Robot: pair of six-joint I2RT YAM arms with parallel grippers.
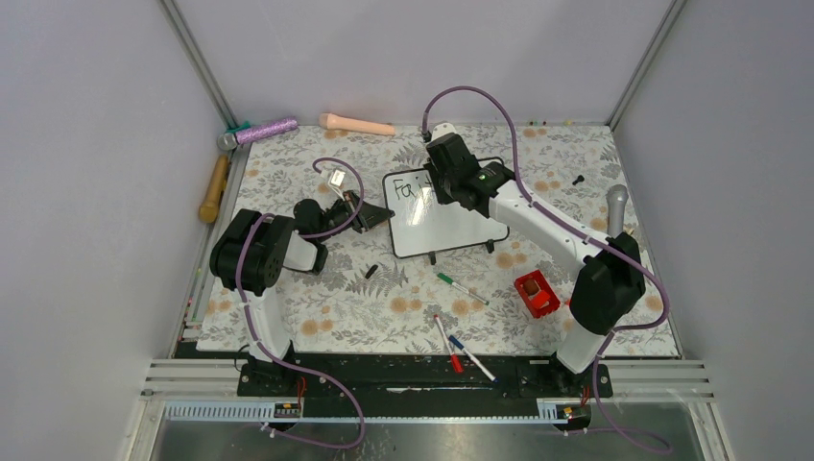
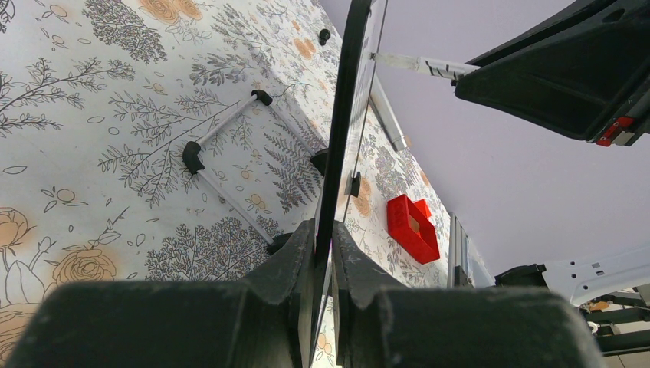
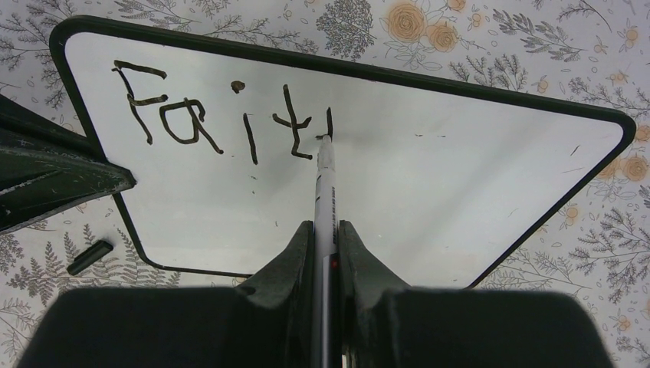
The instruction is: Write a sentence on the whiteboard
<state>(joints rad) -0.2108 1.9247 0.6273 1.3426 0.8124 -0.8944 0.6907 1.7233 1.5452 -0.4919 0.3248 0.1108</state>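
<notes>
Top view: whiteboard (image 1: 451, 235) is seen propped up near the centre of the flowered table (image 1: 317, 317). Left gripper (image 1: 372, 217) is set on its 9 o'clock edge; right gripper (image 1: 443, 188) is held over its 12 o'clock part. Red box (image 1: 536, 293) is found at the board's 4 o'clock, loose pens (image 1: 462, 288) at 6. Left wrist view: board frame is pinched edge-on between the pressed-together fingers. Right wrist view: a marker (image 3: 326, 180) is clamped between the closed fingers, tip touching the board. Sentence (image 3: 250, 138) is written at the board's 10 o'clock: "Fait" plus one upright stroke at the tip.
</notes>
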